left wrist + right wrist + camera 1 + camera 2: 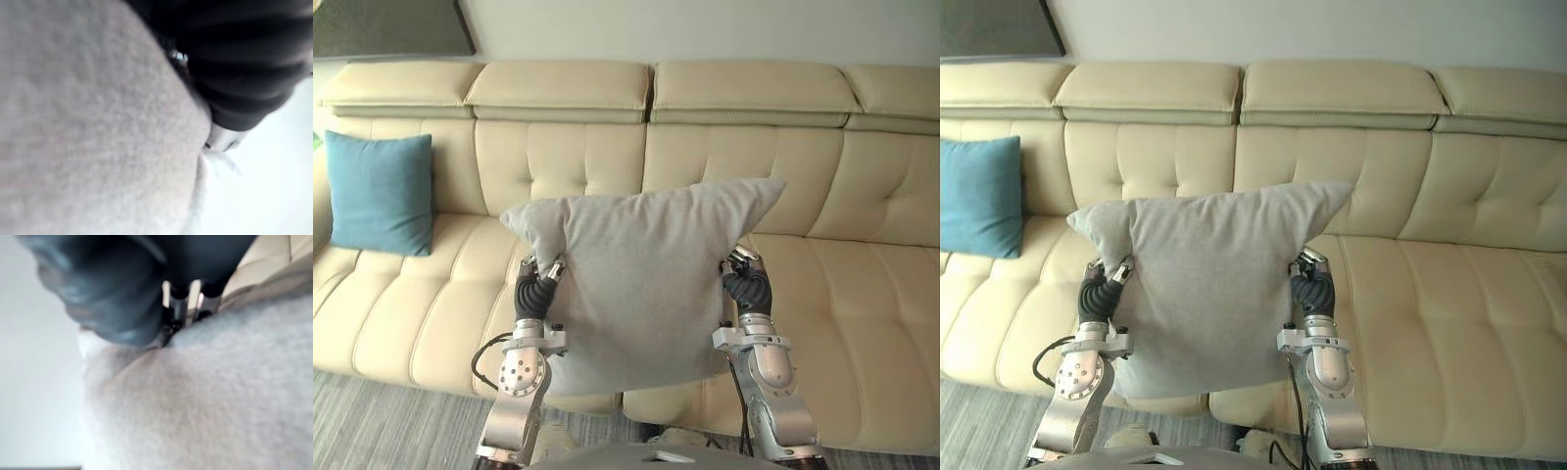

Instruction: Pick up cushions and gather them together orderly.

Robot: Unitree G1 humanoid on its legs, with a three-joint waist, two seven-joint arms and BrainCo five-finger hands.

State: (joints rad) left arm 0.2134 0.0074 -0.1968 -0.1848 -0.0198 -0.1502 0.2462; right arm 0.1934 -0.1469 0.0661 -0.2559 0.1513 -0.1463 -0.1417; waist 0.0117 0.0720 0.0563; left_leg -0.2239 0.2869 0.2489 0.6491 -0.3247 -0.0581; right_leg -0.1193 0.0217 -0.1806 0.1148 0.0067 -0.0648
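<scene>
I hold a large grey cushion [641, 284] upright in the air in front of the sofa, one hand on each side edge. My left hand [534, 291] pinches its left edge, thumb on the front face. At the opposite edge my right hand [747, 287] grips at about the same height. In the right wrist view its fingers [188, 298] dig into the grey fabric [210, 401]. A blue cushion [380, 193] leans upright against the backrest at the sofa's far left end.
The cream leather sofa [862, 294] spans the whole width, its seats bare to the right of the blue cushion. A grey striped rug [372, 431] lies in front of it. A dark frame [391, 24] hangs on the wall at the upper left.
</scene>
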